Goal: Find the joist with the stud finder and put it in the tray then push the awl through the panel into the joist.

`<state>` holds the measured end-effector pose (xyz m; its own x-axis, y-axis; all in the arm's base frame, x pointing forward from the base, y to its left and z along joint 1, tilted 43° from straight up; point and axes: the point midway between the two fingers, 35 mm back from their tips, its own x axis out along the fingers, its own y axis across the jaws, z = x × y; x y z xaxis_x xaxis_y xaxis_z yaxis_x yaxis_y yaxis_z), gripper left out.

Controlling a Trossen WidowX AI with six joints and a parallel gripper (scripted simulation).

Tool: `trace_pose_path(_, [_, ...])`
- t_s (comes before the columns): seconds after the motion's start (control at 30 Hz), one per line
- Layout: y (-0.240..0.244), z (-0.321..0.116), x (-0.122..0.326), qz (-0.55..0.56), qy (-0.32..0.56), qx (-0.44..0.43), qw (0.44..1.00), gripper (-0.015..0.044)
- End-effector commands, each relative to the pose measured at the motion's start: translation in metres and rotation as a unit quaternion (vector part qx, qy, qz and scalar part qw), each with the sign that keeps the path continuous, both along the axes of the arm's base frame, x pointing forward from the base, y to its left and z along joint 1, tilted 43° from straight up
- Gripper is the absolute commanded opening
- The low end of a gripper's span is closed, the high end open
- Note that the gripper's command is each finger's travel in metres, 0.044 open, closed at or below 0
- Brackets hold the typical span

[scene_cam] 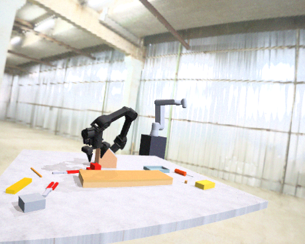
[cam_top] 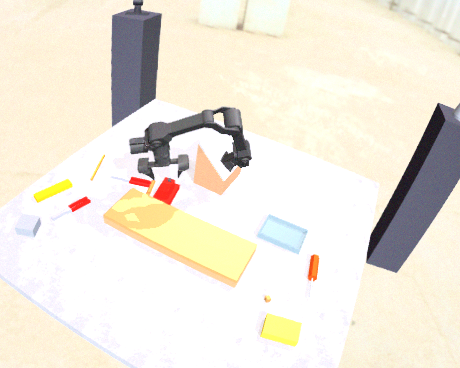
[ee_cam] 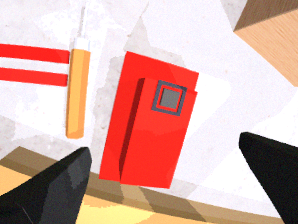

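Note:
The red stud finder (cam_top: pixel 166 191) (scene_cam: pixel 95 166) (ee_cam: pixel 160 145) lies on the table beside the panel's back edge, its grey square facing up. My gripper (cam_top: pixel 165 172) (scene_cam: pixel 96 159) (ee_cam: pixel 166 147) is wide open and empty above it, one finger to each side in the wrist view. The floor panel (cam_top: pixel 200 240) (scene_cam: pixel 126 178) lies flat; no joist shows. The blue tray (cam_top: pixel 283 232) (scene_cam: pixel 156 168) is empty. An orange-handled tool (cam_top: pixel 151 187) (ee_cam: pixel 78 95) lies beside the stud finder. A red-orange-handled tool (cam_top: pixel 313 267) (scene_cam: pixel 180 172) with a thin shaft lies beyond the tray. I cannot tell which is the awl.
A wooden wedge-like block (cam_top: pixel 210 175) (scene_cam: pixel 108 159) (ee_cam: pixel 272 40) stands near the stud finder. Red-handled tools (cam_top: pixel 140 182) (ee_cam: pixel 35 52), an orange stick (cam_top: pixel 98 167), a yellow bar (cam_top: pixel 53 190) and a grey block (cam_top: pixel 28 225) lie left. A yellow block (cam_top: pixel 281 330) lies front right.

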<state>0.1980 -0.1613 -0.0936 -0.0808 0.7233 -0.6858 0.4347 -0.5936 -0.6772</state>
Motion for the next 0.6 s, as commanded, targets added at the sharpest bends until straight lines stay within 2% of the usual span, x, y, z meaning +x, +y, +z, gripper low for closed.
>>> trace_pose_path(0.0, [0.0111,-0.0023,-0.0033,-0.111,0.138,-0.075,0.981,0.044])
trace_pose_path(0.57, [0.0158,-0.008,-0.0018,-0.11,0.138,-0.075,0.981,0.044])
